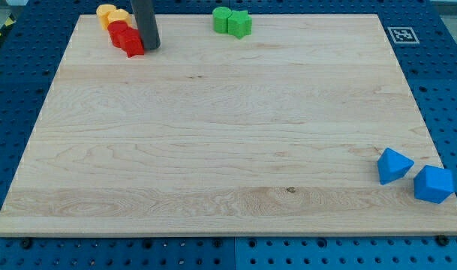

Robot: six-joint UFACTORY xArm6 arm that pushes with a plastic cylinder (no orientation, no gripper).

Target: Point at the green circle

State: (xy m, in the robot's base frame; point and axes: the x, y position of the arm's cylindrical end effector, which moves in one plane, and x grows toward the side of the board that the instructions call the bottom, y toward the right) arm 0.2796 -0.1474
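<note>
Green circle [222, 19] at top centre of frame, touching green star [240, 24] on its right. Likely light, rigid, slides easily; approach bare left side, no grasp needed. No gripper: my tip [151, 48] at upper left, beside red blocks [126, 37], holding nothing.

Red blocks [127, 37] crowd my tip [151, 46]; green blocks [232, 22] stand apart from it.

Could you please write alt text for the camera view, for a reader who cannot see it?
My tip rests at the wooden board's top left, touching the red blocks beside the yellow blocks. The green circle and green star touch at top centre; two blue blocks lie bottom right.
</note>
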